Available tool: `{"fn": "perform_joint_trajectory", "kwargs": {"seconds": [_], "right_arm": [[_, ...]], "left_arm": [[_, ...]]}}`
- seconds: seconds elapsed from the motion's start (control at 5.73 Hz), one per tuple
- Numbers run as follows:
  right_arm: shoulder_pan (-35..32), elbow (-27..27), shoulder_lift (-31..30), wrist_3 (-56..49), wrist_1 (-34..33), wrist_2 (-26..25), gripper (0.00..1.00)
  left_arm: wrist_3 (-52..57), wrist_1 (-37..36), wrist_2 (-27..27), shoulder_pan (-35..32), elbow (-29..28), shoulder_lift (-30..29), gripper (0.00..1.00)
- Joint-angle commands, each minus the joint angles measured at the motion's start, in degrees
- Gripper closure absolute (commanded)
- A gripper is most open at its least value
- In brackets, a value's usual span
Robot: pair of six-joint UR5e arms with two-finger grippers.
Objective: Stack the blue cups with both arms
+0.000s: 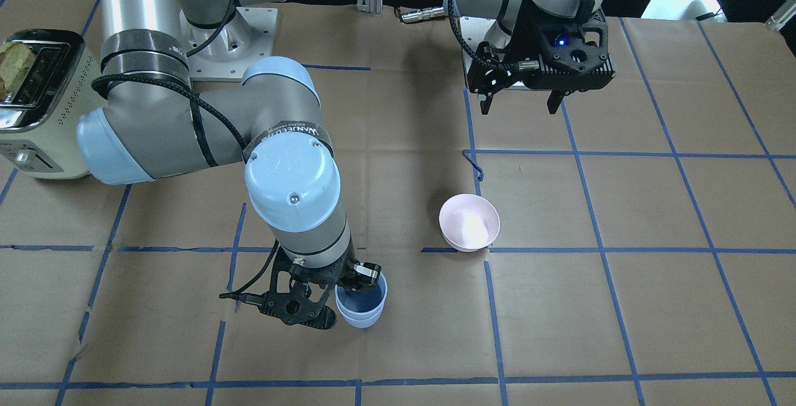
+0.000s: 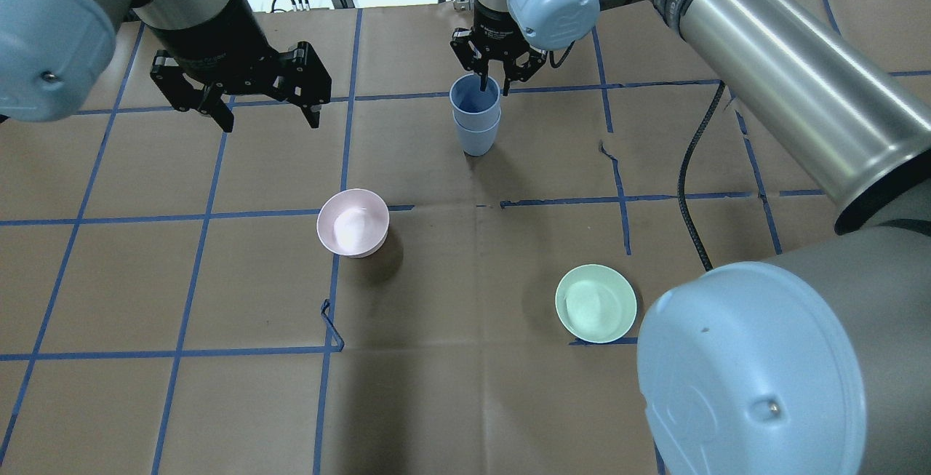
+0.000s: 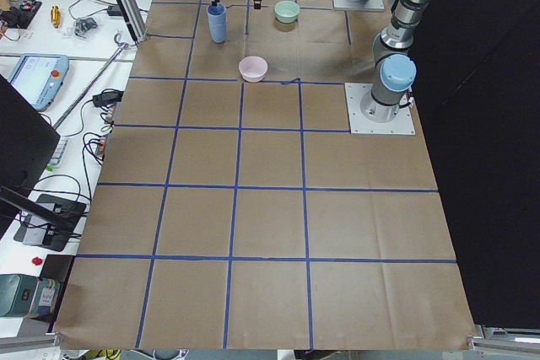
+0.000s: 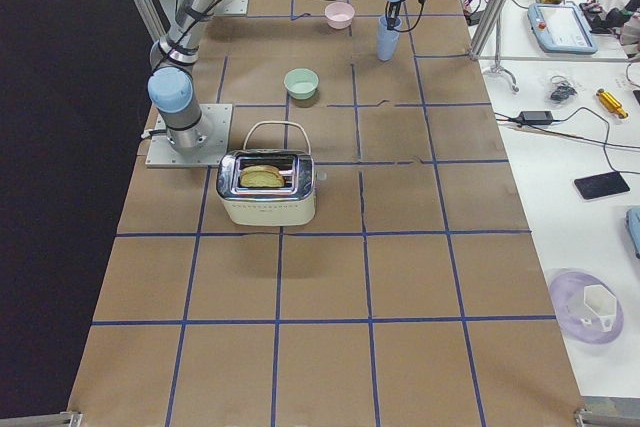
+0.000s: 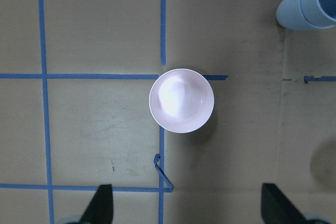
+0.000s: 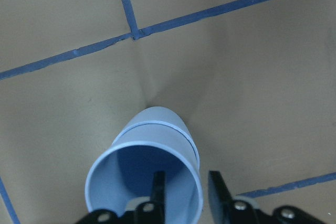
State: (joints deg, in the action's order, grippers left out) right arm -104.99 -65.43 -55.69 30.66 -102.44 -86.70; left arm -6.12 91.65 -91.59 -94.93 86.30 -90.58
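Observation:
The two blue cups stand nested on the table, the upper cup [image 2: 474, 97] inside the lower cup [image 2: 476, 139]. The stack also shows in the front view [image 1: 360, 309], the left wrist view [image 5: 307, 6] and the right wrist view [image 6: 152, 145]. My right gripper [image 2: 494, 86] [image 6: 186, 187] straddles the upper cup's rim, one finger inside and one outside, with a gap to the wall, so it is open. My left gripper [image 2: 262, 115] [image 1: 519, 107] is open and empty, raised above the table away from the cups.
A pale pink bowl [image 2: 352, 222] [image 5: 181, 100] sits mid-table below my left gripper. A mint-green bowl [image 2: 596, 303] sits nearer my right arm's base. A cream toaster [image 1: 37, 101] with bread stands on the robot's right. Loose blue tape [image 2: 331, 326] curls up.

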Motion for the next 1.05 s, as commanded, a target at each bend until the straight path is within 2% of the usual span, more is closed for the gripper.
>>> {"fn": "perform_joint_trajectory", "kwargs": {"seconds": [0.0,0.17,0.35,0.7,0.87], "right_arm": [[1.88,0.66,-5.70,-3.64,4.32,0.30,0.00],[5.81,-0.74,-10.00,-14.29,10.10,-0.48,0.00],[10.11,-6.06,-15.62,-22.14,13.55,-0.83,0.00],[13.05,-22.99,-30.27,-23.37,12.36,-0.92,0.00],[13.31,-26.73,-33.31,-23.63,9.83,-2.40,0.00]], "left_arm": [[-0.12,-0.24,0.01,0.18,0.01,0.31,0.01],[-0.12,-0.16,0.01,1.14,0.01,0.40,0.01],[-0.12,-0.16,0.01,1.33,0.01,0.40,0.01],[-0.12,-0.16,0.10,1.33,-0.08,0.40,0.01],[-0.21,-0.24,0.10,1.42,-0.08,0.40,0.01]]}}
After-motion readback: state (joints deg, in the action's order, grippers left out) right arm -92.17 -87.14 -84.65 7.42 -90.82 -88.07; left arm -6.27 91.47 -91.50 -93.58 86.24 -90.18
